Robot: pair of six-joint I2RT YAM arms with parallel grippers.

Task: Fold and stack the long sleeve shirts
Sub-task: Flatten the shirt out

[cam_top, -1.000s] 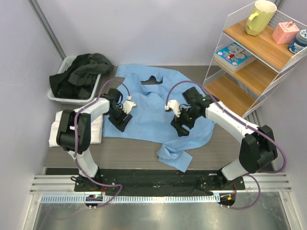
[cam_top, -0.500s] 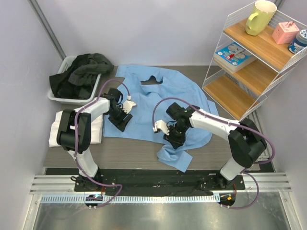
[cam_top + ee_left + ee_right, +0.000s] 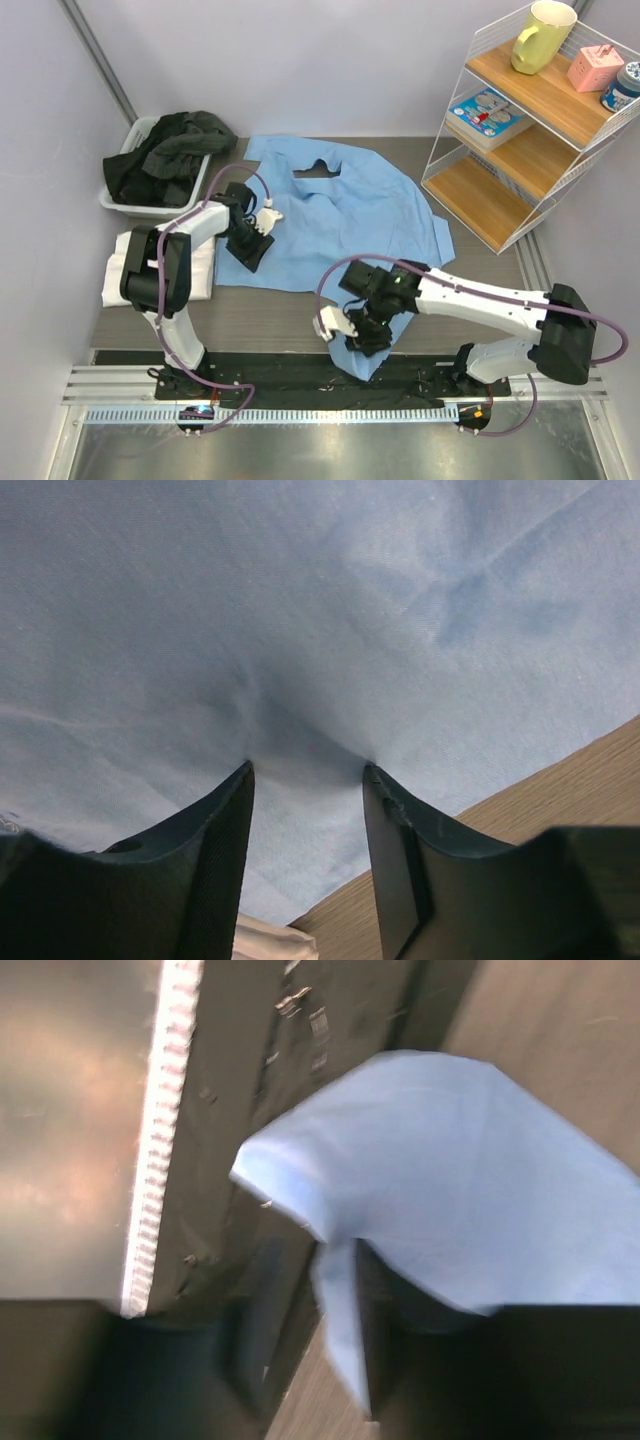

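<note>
Top view, left to right. At 10 o'clock there's a white bin (image 3: 122,203) heaped with dark clothes (image 3: 165,150). At 9 o'clock the white shirt (image 3: 203,270) lies folded flat on the surface (image 3: 270,310), partly under my left arm.

My left pincer (image 3: 308,767) sits near the 8 o'clock edge of the light blue shirt (image 3: 340,215). Its fingers are spread and the tips press into the cloth, which puckers between them. Wood and a sliver of white cloth show just past that hem.

The blue one lies spread across the centre, collar toward 12 o'clock. One strip of it trails to 6 o'clock, onto the black base plate (image 3: 290,375).

My right pincer (image 3: 335,1260) is over that strip, fingers apart and opening, with no fold of blue cloth gripped between them. I read that as having just let go of the cloth, but the wrist view is blurred.

At 2 o'clock is a wire shelf (image 3: 490,205). A yellow mug (image 3: 541,35), pink box (image 3: 595,68) and blue-white jar (image 3: 626,88) are on top, with a printed book (image 3: 487,112) one level down. The book's print is too small to read.
</note>
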